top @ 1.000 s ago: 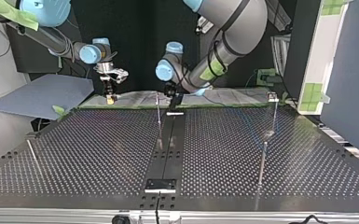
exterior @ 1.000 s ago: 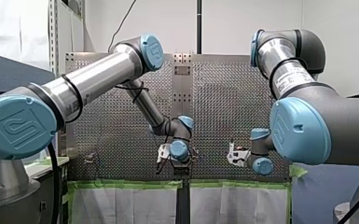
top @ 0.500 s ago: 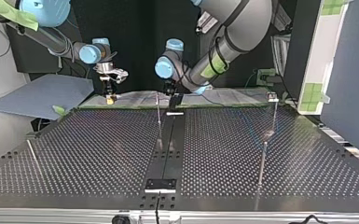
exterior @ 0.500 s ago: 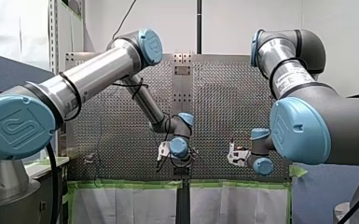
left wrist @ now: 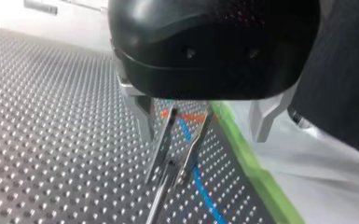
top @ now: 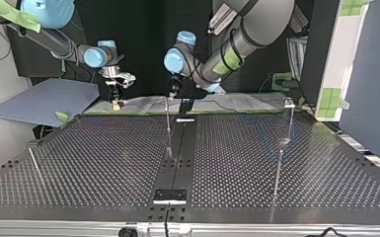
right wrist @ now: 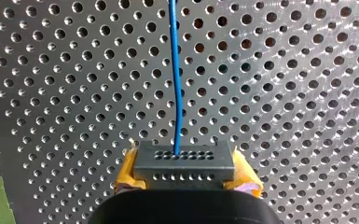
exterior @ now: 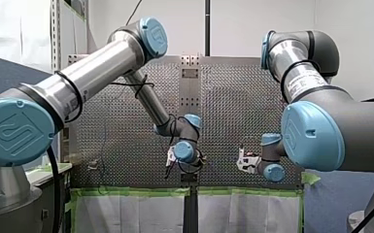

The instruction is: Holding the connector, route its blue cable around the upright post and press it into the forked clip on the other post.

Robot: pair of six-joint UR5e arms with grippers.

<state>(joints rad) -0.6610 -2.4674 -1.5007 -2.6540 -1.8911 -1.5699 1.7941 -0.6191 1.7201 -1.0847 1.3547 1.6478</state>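
- Between yellow pads (right wrist: 127, 172), connector (right wrist: 185, 161) is clamped by right gripper (right wrist: 186, 171); blue cable (right wrist: 176, 84) runs ahead over table (right wrist: 284, 93).
- At post (left wrist: 156, 205), left gripper (left wrist: 172, 165) is seen; it is open.

Noted: left arm (exterior: 92, 73): silver tubes, blue caps, black cable | right arm (exterior: 320, 111): grey shells, white label | left gripper (left wrist: 168, 177): black dome, metal fingers (left wrist: 161, 147) | right gripper (right wrist: 185, 175): yellow pads (right wrist: 245, 178)

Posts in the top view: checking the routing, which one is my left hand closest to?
The thin post beside the dark centre strip, directly below my left hand; the other three stand far off toward the view's sides.
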